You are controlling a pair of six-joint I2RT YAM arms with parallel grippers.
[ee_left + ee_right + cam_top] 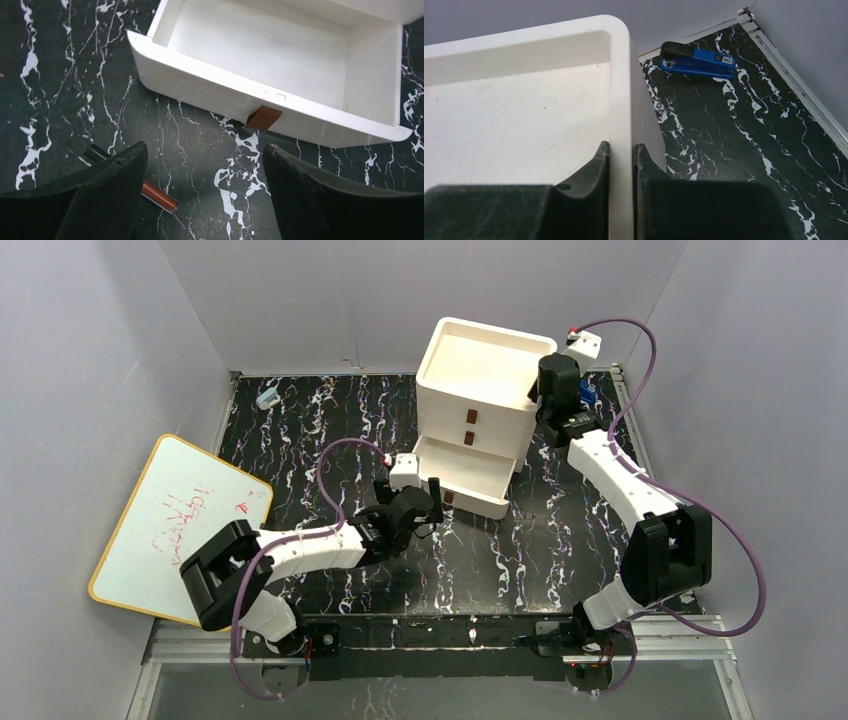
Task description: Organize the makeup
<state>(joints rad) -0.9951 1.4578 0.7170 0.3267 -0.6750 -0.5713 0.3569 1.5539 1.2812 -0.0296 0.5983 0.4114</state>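
Note:
One piece of the makeup shows: a thin black-and-red pencil (159, 196) lying on the dark marble table, partly hidden under my left finger (107, 195). My left gripper (204, 150) hangs open just in front of the pulled-out bottom drawer (260, 55), with nothing between its fingers. The drawer is empty, and its brown handle (264, 118) faces the gripper. From above, the left gripper (428, 510) sits at the drawer's front left corner. My right gripper (621, 147) is shut on the right wall of the white drawer box (620, 85), one finger inside the empty top tray and one outside. The right gripper (545, 390) shows at the box's right side.
The white three-drawer box (475, 400) stands at the back centre. A blue stapler (698, 61) lies to the right of it near the right wall. A small light-blue object (267, 397) sits at the back left. A whiteboard (175, 525) leans over the table's left edge.

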